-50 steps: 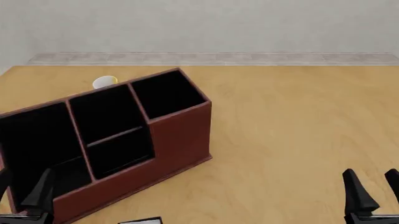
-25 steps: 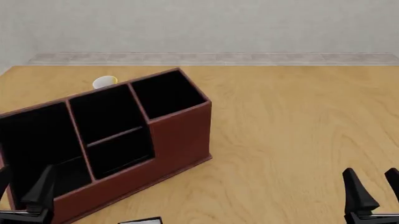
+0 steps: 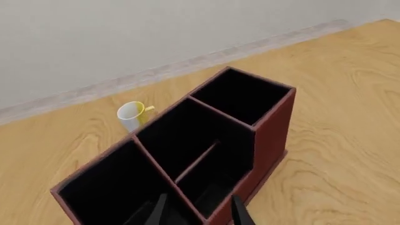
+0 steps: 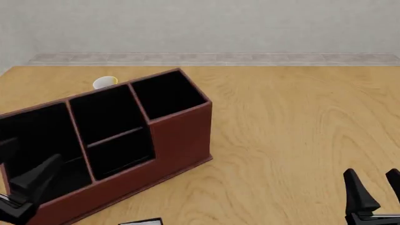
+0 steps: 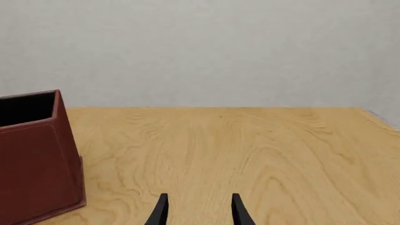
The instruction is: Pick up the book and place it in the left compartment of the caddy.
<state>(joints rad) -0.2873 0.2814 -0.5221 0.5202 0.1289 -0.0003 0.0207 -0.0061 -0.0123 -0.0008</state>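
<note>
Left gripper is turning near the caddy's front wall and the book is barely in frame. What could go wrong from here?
1. The left gripper, open and empty, hangs close to the caddy; dropping toward the book could clip that wall and shove the caddy.
2. Only a sliver of the book shows at the front view's bottom edge, and neither wrist view shows it, so the grasp may be misaligned.

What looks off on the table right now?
The caddy sits skewed to the table edge. A white cup stands upright behind it. Only a sliver of the book shows at the front view's bottom edge.
</note>
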